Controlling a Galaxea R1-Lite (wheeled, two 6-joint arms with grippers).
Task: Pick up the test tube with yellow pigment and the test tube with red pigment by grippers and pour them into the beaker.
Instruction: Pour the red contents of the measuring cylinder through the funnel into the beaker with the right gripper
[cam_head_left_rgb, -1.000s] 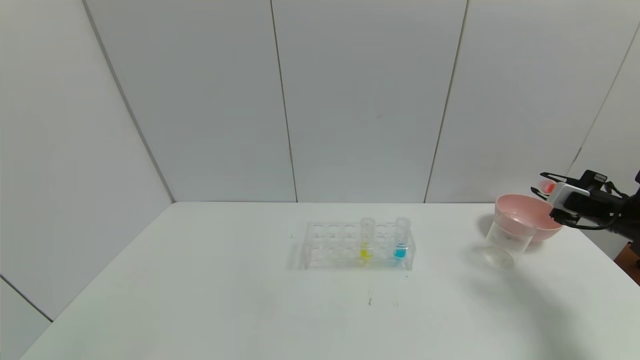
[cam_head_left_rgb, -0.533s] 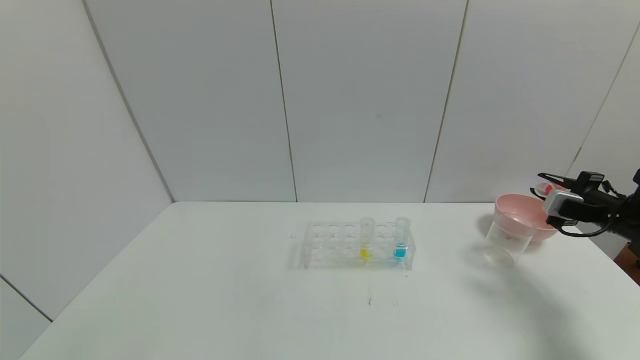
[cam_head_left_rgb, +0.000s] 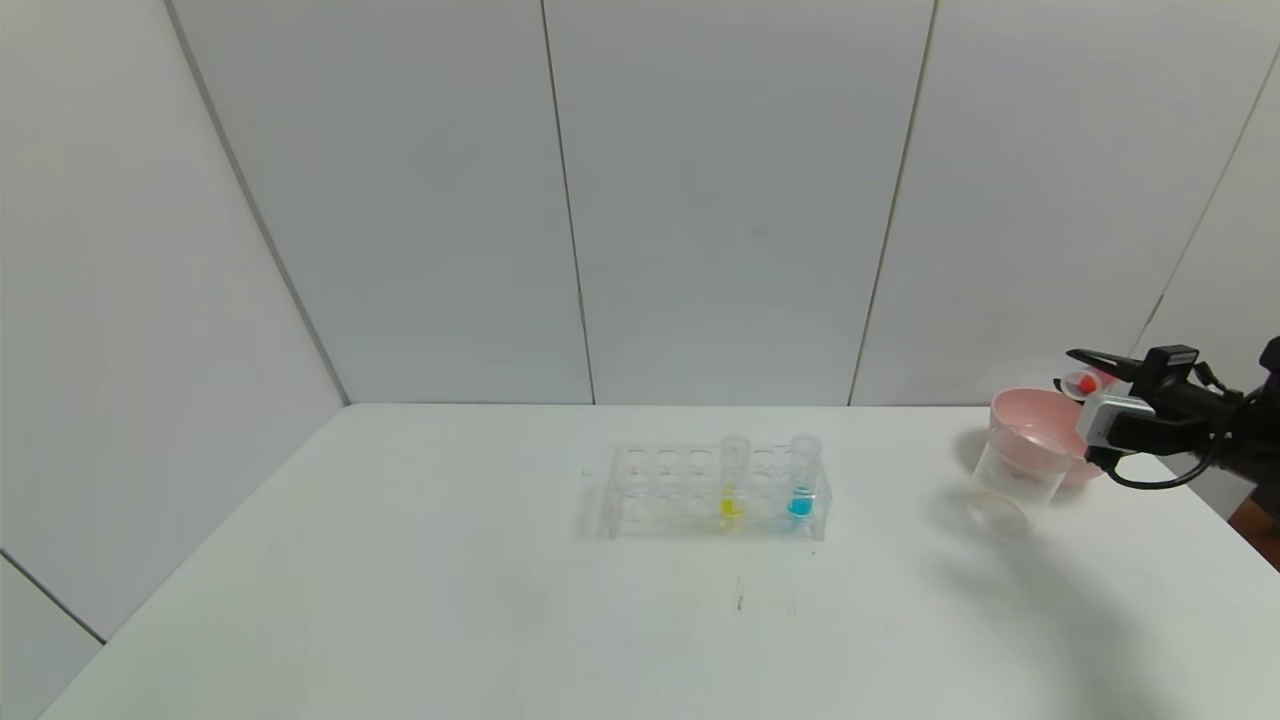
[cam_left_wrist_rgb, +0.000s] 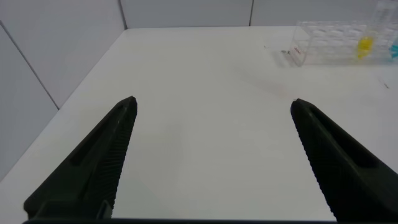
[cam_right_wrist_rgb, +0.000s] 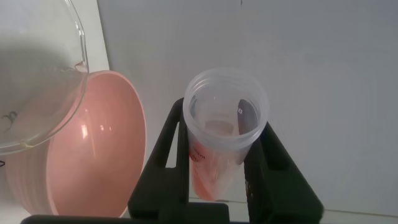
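My right gripper (cam_head_left_rgb: 1080, 372) is shut on the test tube with red pigment (cam_head_left_rgb: 1087, 383) and holds it tilted in the air over the far right rim of the pink bowl (cam_head_left_rgb: 1035, 418), just right of the beaker (cam_head_left_rgb: 1008, 470). In the right wrist view the tube (cam_right_wrist_rgb: 225, 127) sits between the black fingers (cam_right_wrist_rgb: 166, 149), mouth open, with orange-red liquid low inside. The test tube with yellow pigment (cam_head_left_rgb: 733, 478) stands upright in the clear rack (cam_head_left_rgb: 660, 490). My left gripper (cam_left_wrist_rgb: 211, 109) is open and empty over bare table, out of the head view.
A tube with blue liquid (cam_head_left_rgb: 803, 478) stands in the rack to the right of the yellow one. The pink bowl touches the beaker's far side. The table's right edge (cam_head_left_rgb: 1215, 510) runs close to the bowl. A wall stands behind the table.
My right gripper has stayed nearly in place with the red tube, close to the bowl and beaker. The rack, the beaker and the bowl have not moved.
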